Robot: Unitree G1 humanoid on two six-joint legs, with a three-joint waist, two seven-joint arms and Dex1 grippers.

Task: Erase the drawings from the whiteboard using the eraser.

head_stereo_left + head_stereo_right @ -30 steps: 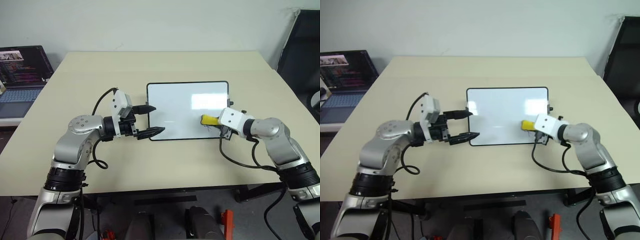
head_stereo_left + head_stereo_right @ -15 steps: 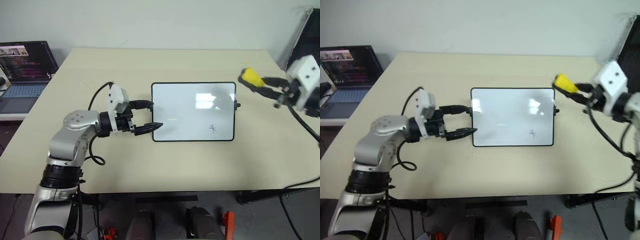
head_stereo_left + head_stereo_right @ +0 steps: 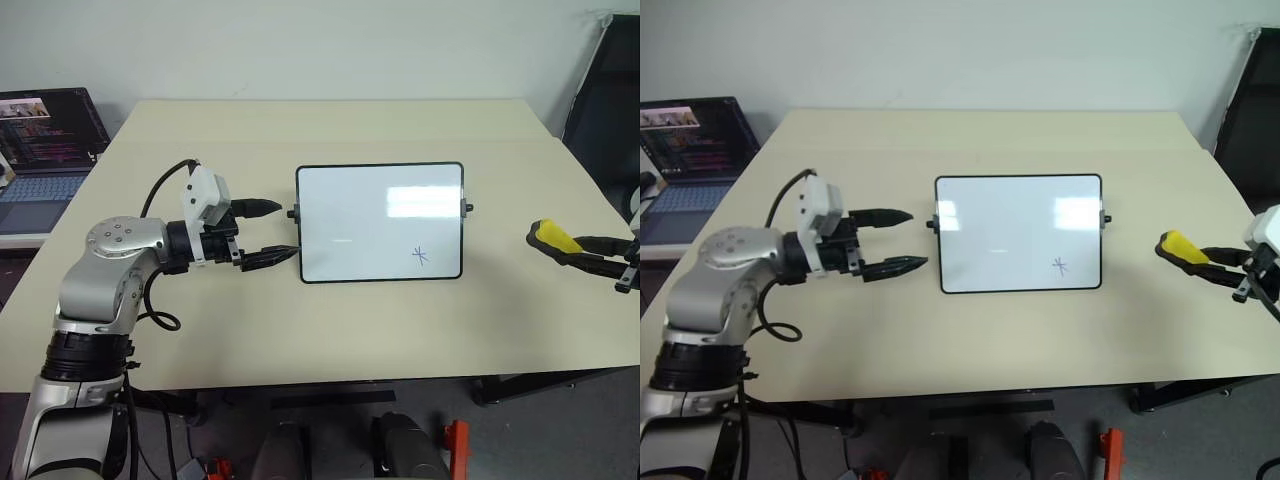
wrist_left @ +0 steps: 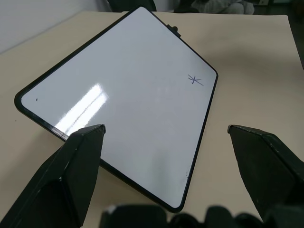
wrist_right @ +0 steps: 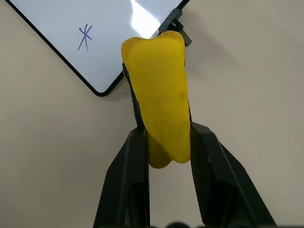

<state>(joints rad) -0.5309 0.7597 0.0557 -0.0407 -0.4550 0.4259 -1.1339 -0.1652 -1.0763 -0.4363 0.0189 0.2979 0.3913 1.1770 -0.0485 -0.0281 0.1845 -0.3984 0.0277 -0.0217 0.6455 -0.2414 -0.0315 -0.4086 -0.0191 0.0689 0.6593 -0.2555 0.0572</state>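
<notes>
With the right pincer (image 3: 590, 250) clamping the eraser (image 3: 553, 237) at frame right, clear of the centred whiteboard (image 3: 380, 222), its lone blue star (image 3: 421, 256) could survive a misaligned pass, and the open left pincer (image 3: 275, 231) may let the board skid on the desk (image 3: 330, 330).

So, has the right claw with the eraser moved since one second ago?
Yes. The right claw and the yellow eraser went from over the whiteboard near its star mark to beyond its right edge, above the bare table.

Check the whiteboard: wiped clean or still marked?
Still marked. The whiteboard carries one small blue star near its right lower corner; the eraser sits in the right gripper, off the board.
</notes>
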